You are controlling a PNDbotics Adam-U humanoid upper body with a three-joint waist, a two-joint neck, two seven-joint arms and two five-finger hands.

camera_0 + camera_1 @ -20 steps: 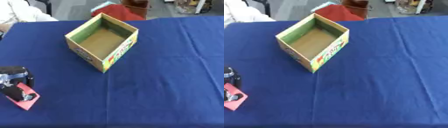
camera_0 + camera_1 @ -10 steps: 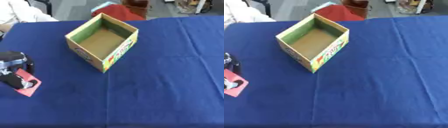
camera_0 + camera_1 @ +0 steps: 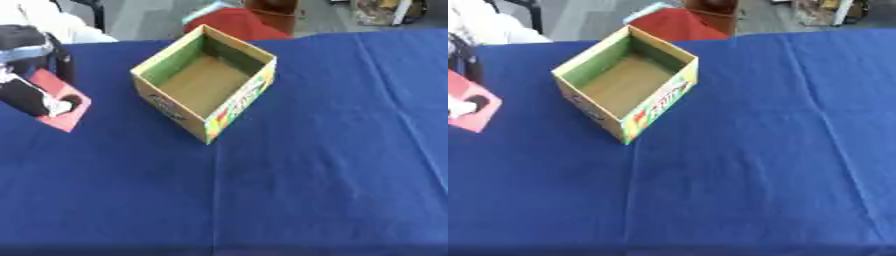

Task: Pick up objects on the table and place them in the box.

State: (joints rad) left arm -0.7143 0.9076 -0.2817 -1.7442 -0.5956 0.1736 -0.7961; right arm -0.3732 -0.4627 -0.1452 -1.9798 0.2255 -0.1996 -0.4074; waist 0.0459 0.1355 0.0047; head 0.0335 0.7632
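An open cardboard box (image 3: 206, 79) with green inner walls and a colourful printed side stands on the blue tablecloth (image 3: 306, 165), left of the middle; nothing shows inside it. My left hand (image 3: 31, 75) is at the left edge, left of the box, with its fingers curled on a flat red object (image 3: 63, 102), which it holds lifted above the cloth. My right hand shows in neither view.
Beyond the table's far edge are a red thing (image 3: 236, 22) and a person's white sleeve (image 3: 52, 22). The blue cloth spreads wide to the right of the box and in front of it.
My left hand has risen and moved toward the far side with the red object, coming closer to the box. The box has not moved.
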